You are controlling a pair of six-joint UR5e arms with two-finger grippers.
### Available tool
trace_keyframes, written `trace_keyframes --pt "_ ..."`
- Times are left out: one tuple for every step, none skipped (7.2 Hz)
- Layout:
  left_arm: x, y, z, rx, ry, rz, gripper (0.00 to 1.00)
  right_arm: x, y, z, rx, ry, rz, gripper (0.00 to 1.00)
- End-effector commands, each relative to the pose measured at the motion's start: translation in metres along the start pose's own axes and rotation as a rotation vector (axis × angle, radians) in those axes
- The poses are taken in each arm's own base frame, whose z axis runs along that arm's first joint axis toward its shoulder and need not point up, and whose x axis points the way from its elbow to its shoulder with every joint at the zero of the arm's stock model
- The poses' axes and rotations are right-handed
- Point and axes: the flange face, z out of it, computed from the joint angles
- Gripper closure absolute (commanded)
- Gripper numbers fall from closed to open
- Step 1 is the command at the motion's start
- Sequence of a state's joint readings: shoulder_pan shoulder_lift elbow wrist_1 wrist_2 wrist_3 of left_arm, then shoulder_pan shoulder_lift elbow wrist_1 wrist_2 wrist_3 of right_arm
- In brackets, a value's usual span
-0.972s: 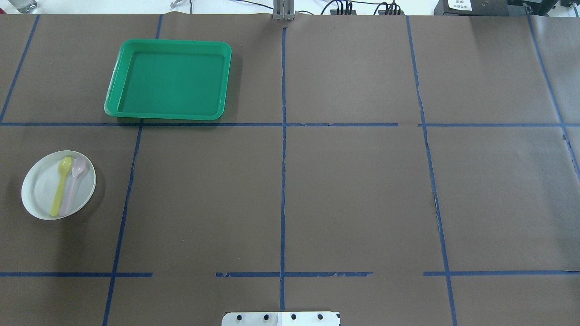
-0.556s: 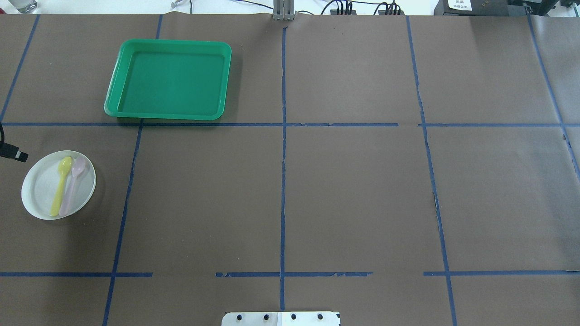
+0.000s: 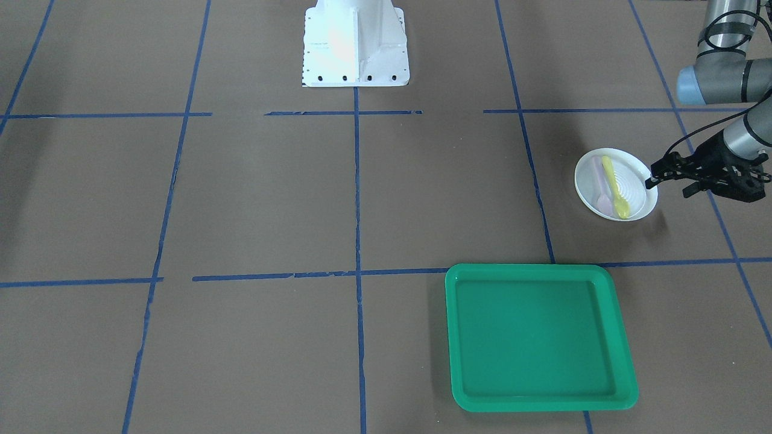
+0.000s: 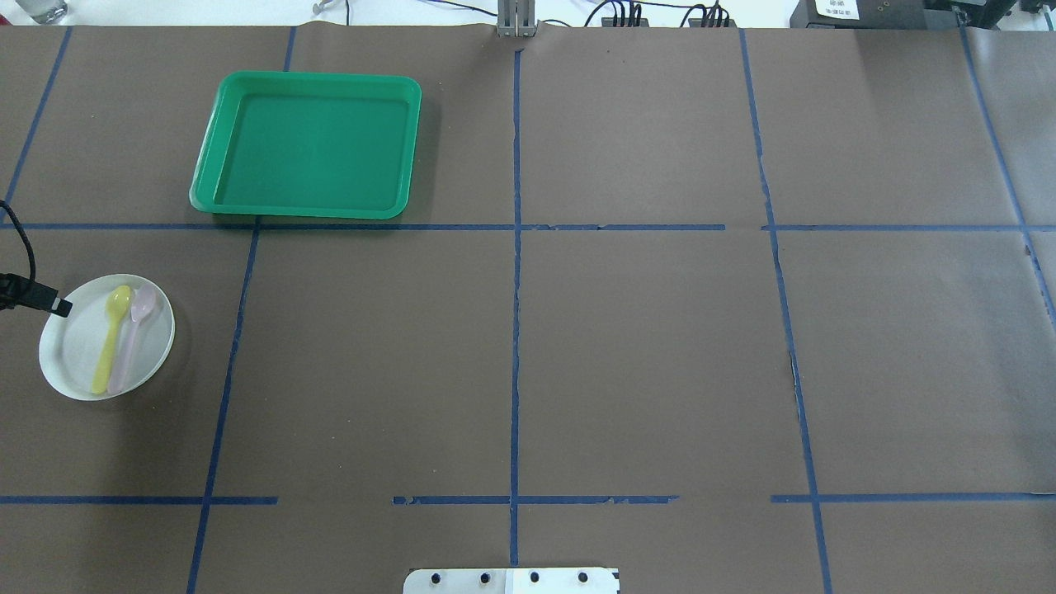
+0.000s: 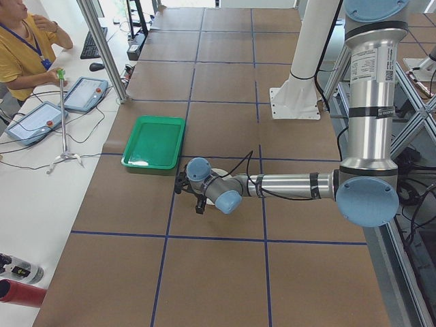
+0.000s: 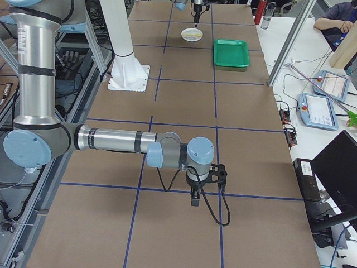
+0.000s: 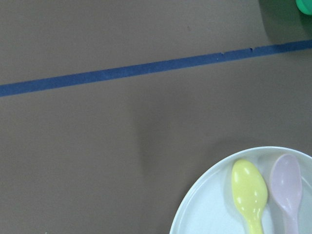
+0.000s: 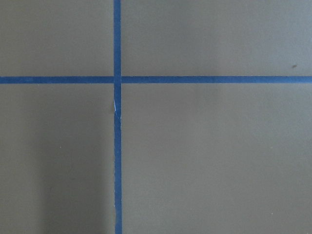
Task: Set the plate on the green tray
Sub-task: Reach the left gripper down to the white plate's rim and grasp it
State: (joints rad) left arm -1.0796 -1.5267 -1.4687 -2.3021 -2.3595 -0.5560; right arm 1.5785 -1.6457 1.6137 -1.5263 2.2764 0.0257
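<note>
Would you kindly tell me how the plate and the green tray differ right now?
The plate is round, white and small; the green tray is rectangular and far larger. The plate carries a yellow spoon and a pink spoon; the green tray holds nothing. Both lie flat on the table, on the robot's left.

I've got open brown table point(image 4: 577, 346) from the plate point(image 4: 74, 351) across to the green tray point(image 4: 313, 153), nothing standing between as far as the overhead shows, but a yellow spoon point(image 4: 111, 334) and a pink spoon point(image 4: 132, 342) lie across the plate's middle, leaving its rim and sides free.
</note>
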Motion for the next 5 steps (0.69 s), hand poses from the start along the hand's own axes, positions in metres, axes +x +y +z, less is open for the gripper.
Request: trace_keyframes --pt "0.0327 -0.0012 0.0347 -0.033 -0.026 0.024 0.0 0.0001 0.0001 0.0001 0.0 0.0 0.001 0.0" --pt "0.0348 -0.0007 0.0375 -0.038 -0.026 0.022 0.0 0.0001 0.0001 0.0001 0.0 0.0 0.001 0.0" --pt "0.0348 -0.0006 0.0376 -0.04 -0.025 0.028 0.01 0.0001 0.0001 0.0001 0.0 0.0 0.001 0.0" --pt "0.0337 0.002 0.0376 -0.047 -0.021 0.033 0.02 0.0001 0.0001 0.0001 0.0 0.0 0.001 0.0" --pt "0.0323 0.0065 0.0362 -0.051 -0.017 0.035 0.05 0.0001 0.0001 0.0001 0.0 0.0 0.001 0.0"
